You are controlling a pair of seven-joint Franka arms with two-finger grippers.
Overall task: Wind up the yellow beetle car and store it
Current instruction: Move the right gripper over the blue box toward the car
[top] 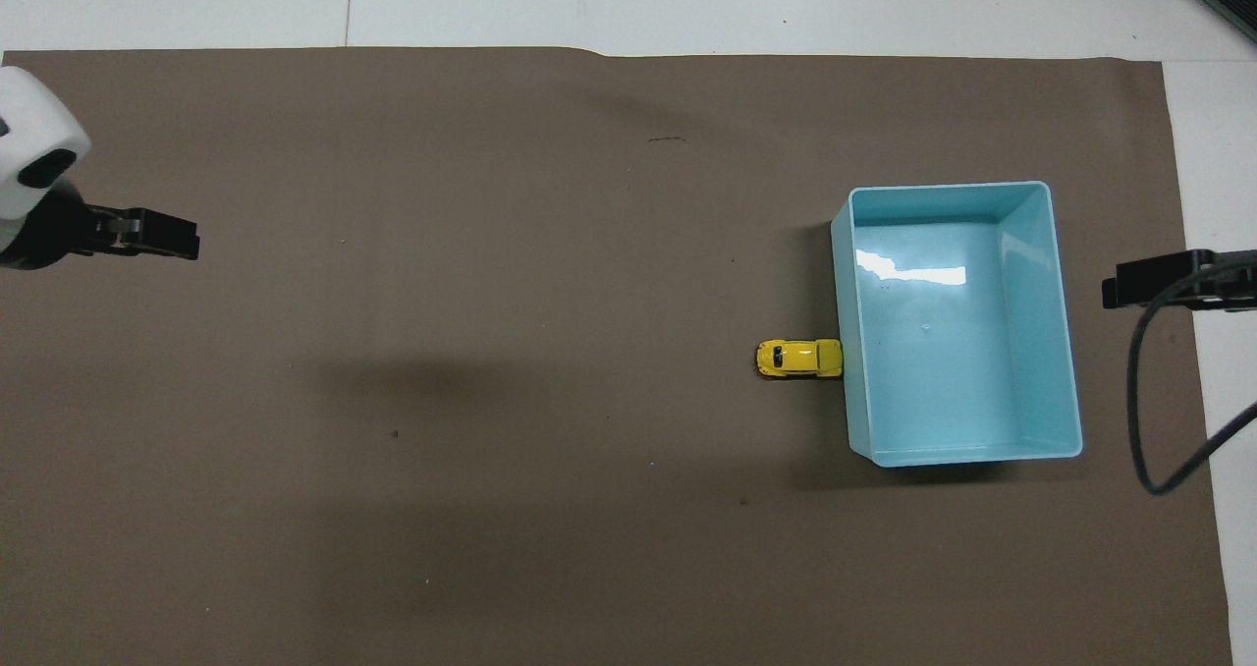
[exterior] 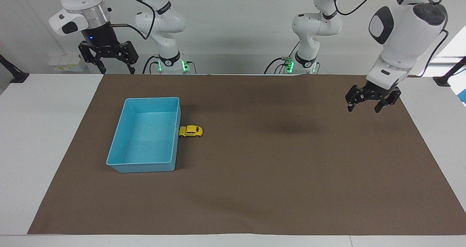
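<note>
In the overhead view most of both arms is cut off: only the dark left gripper (top: 147, 235) with part of its white wrist shows at one edge and a dark tip of the right gripper (top: 1154, 280) with a looped cable at the other. The underside of the yellow beetle car (exterior: 190, 131) is hidden.

The car is tiny, bright yellow and rounded, with dark windows and small black wheels. It stands on the brown mat (exterior: 255, 188) covering the table (exterior: 32, 130), its nose touching the outer wall of the blue bin (exterior: 125, 166), on the side toward the left arm's end of the table. The bin holds nothing.

The left gripper (exterior: 368, 106) hangs in the air over the mat near the left arm's end, pointing down, jaws spread and holding nothing. The right gripper (exterior: 113, 69) hangs raised over the mat's side edge beside the bin, pointing down, jaws spread and holding nothing.
</note>
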